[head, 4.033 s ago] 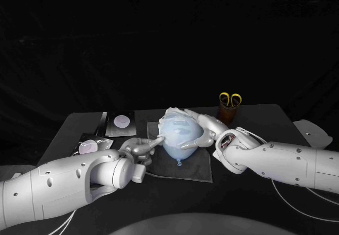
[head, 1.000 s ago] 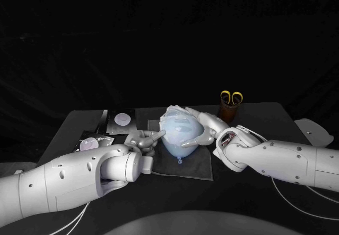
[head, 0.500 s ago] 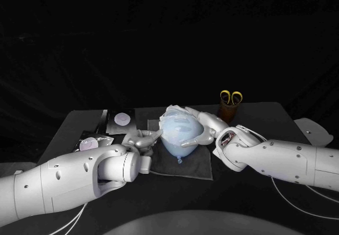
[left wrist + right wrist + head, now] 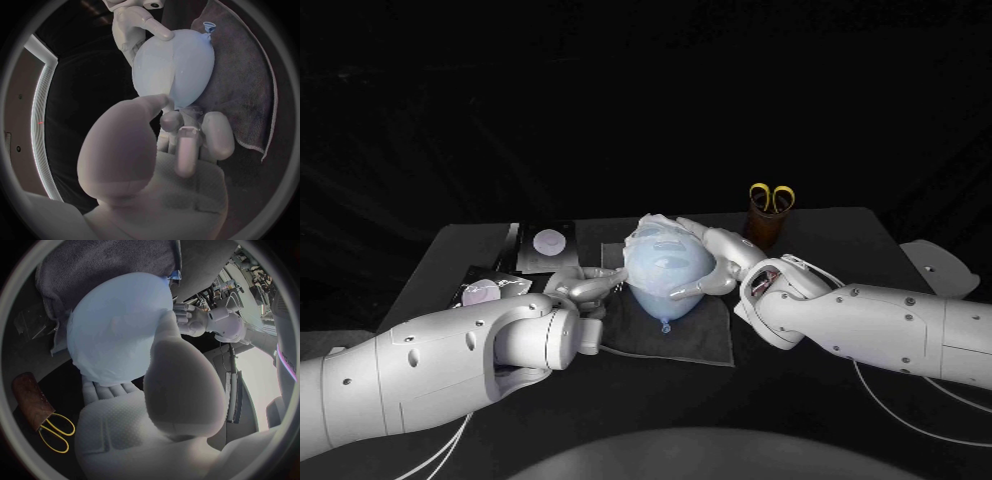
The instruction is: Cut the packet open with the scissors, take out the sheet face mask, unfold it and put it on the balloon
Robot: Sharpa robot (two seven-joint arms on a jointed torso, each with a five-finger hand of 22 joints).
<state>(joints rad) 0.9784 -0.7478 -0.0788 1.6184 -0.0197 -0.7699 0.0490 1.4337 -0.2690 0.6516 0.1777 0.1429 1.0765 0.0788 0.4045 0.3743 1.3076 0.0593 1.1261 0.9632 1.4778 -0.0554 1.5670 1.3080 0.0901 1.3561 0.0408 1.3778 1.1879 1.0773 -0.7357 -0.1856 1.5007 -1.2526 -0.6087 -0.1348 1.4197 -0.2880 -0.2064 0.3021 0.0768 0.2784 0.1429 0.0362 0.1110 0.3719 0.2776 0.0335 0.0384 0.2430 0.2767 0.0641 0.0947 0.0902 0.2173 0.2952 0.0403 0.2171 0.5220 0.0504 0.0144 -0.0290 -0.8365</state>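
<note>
The balloon (image 4: 664, 270) is held above a grey cloth (image 4: 697, 340) mid-table, with the sheet face mask (image 4: 661, 226) rumpled at its far end. The right hand (image 4: 715, 262) cups one flank, holding it. The left hand (image 4: 583, 286) touches the other with its fingertips — whether it pinches anything, I cannot tell. Around them is the black table (image 4: 848, 245): scissors (image 4: 770, 200) upright in a brown holder (image 4: 762, 232), packet (image 4: 548, 246) to the left — black drapes (image 4: 646, 100) behind.

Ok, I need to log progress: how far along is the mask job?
Done: the scissors stand in their holder, a packet lies aside, and the sheet mask looks draped over the balloon. In hand: the right hand cups the balloon while the left hand touches its side. Left: smoothing the mask, then letting go.
</note>
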